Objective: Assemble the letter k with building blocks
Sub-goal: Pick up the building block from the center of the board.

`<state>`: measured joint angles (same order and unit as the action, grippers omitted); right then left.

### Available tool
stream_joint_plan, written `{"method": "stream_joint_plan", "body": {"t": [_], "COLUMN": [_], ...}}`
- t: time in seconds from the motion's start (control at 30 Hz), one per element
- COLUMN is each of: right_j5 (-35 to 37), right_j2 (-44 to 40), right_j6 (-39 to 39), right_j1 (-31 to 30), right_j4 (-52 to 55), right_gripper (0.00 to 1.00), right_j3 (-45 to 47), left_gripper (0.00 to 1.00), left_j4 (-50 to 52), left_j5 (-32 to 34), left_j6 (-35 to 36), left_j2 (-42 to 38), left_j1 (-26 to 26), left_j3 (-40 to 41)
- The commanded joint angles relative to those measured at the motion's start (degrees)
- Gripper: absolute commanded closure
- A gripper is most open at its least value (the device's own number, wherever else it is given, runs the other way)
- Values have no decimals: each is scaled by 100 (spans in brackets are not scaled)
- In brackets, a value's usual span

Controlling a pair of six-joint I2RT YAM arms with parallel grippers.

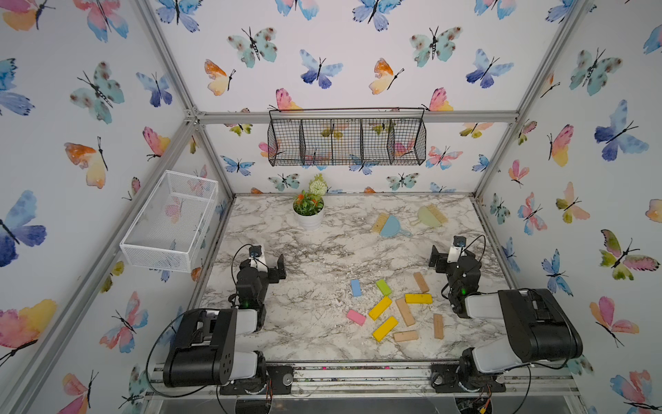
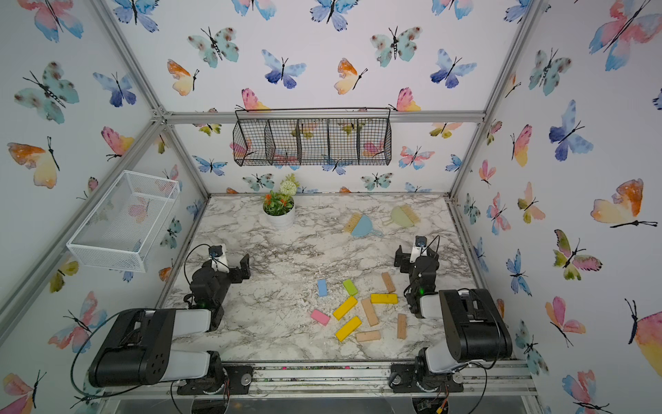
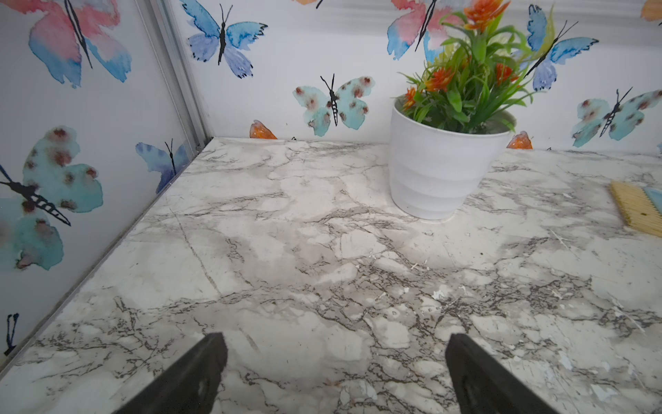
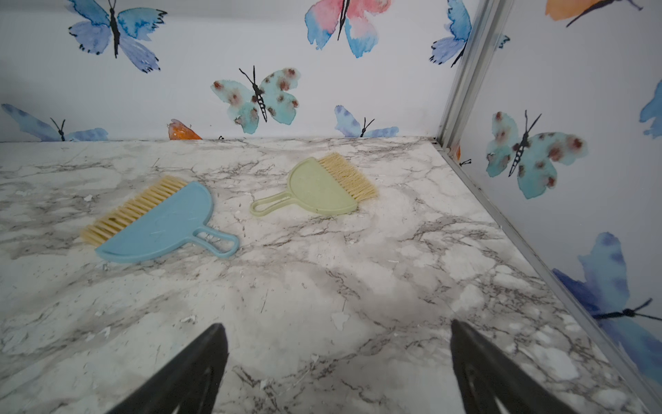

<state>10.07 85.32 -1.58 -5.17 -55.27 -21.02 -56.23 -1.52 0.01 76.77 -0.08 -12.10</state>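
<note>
Building blocks (image 1: 379, 307), flat rectangular bars, are lying on the marbled bench (image 1: 304, 304); we are seeing left end effector (image 3: 335, 338) and right end effector (image 4: 338, 326) gaping empty.

Ten flat building blocks (image 1: 405, 312) lie scattered and unjoined just behind the right gripper (image 1: 439, 258), well apart from the left gripper (image 1: 272, 267): three yellow, four tan, and shorter light-blue, green and pink ones.

Top views overlook table (image 1: 315, 247); wrist views skim it.
</note>
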Motion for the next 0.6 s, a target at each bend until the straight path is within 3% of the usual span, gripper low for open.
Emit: {"method": "stream_joint_plan", "body": {"t": [0.0,0.07,0.2,0.3,0.4,0.47,0.57], "right_j5": [202,94,-150,-787,-1599,-2011,-2163], "right_j2": [-205,-285,-332,-280,-294,-235,-90], "right_j6": [-150,-345,-953,-1362,-1704,-1918,-1819], "right_j1": [16,16,11,12,-1,-15,-238], "right_j4": [1334,1600,2624,3639,3774,3896,4366], "right_gripper": [3,5,9,10,4,4,4], "right_j3": [-673,-862,-1494,-2164,-2342,-2453,-2777], "left_gripper": [2,2,2,2,2,1,2], "left_j4": [1121,1743,2780,4032,5445,6248,6974], "left_j5": [201,397,175,-551,-1406,-1640,-2151], "left_j6": [-94,-300,-977,-1301,-1657,-2072,-2231], "left_j2": [-414,-592,-602,-57,777,1370,1846], "left_j1": [25,29,27,33,21,25,8], "left_j3": [-621,-988,-1834,-2913,-4113,-4914,-5557]}}
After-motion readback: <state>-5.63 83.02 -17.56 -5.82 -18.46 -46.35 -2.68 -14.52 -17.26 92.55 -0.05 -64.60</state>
